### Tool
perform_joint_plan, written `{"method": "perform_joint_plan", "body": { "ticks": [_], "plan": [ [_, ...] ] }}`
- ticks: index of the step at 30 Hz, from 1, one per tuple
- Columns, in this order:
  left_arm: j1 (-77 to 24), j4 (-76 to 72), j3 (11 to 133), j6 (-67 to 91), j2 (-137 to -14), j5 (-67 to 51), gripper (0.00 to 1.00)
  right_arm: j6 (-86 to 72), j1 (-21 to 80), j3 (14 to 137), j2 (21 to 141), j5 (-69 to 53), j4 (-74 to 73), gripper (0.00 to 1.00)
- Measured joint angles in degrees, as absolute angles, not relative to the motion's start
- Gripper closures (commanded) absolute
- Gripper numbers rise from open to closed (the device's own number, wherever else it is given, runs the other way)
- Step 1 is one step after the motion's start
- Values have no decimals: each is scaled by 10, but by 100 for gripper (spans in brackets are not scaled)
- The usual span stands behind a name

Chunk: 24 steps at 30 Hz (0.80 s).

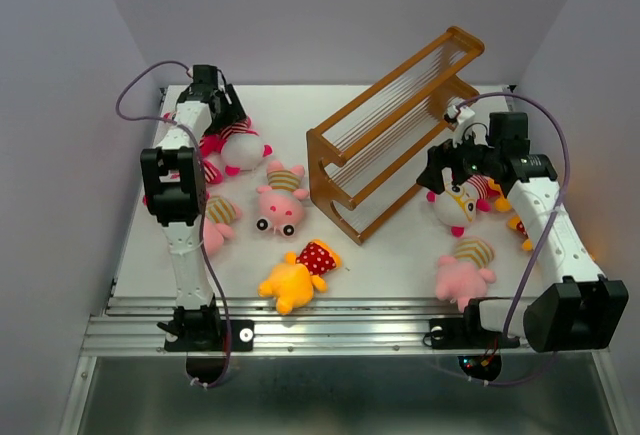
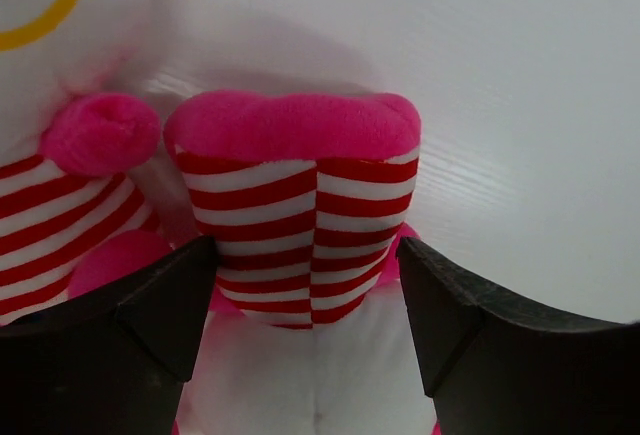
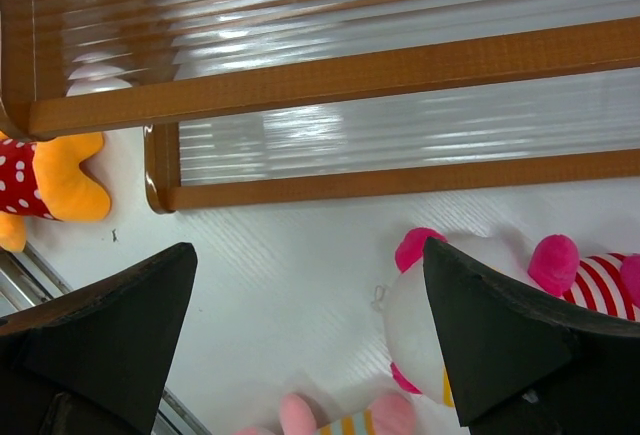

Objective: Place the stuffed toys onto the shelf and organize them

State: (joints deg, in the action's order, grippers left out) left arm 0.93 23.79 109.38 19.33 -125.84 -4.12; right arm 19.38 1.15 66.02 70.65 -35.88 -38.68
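The orange-brown shelf (image 1: 395, 135) stands diagonally at the table's middle right, with no toy on its rod tiers. My left gripper (image 1: 225, 120) is at the far left, lowered over a white toy in a red-striped shirt (image 1: 240, 147). In the left wrist view its jaws (image 2: 305, 325) stand open on either side of that toy's striped body (image 2: 300, 215), fingers at its flanks. My right gripper (image 1: 440, 170) hangs open over bare table (image 3: 310, 335), beside a white-faced toy with orange glasses (image 1: 458, 205) (image 3: 420, 315). The shelf's lower rail (image 3: 400, 180) runs just beyond it.
Loose toys lie around: a pink one (image 1: 283, 205) left of the shelf, a yellow-orange one in red polka dots (image 1: 298, 277) at the front, pink striped ones (image 1: 215, 223) (image 1: 465, 270) on both sides. A second striped toy (image 2: 60, 185) crowds the left gripper.
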Motion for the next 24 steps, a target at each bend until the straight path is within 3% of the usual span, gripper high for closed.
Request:
{"method": "perform_joint_plan", "body": {
  "ticks": [4,6,7,9,18,24],
  "plan": [
    [-17,257,1096,192,-1297,12,33,194,11,666,715,-366,-388,0],
    [-25,257,1096,190,-1305,26,54,194,11,672,719,-369,-389,0],
    [-27,255,1096,190,-1306,29,75,194,11,675,720,-371,-390,0],
    [-27,249,1096,185,-1305,26,100,197,11,680,721,-377,-390,0],
    [-21,184,996,198,-1222,-67,100,254,11,682,696,-455,-408,0],
    [-21,114,902,247,-1052,-109,100,305,11,714,671,-540,-439,0]
  ]
}}
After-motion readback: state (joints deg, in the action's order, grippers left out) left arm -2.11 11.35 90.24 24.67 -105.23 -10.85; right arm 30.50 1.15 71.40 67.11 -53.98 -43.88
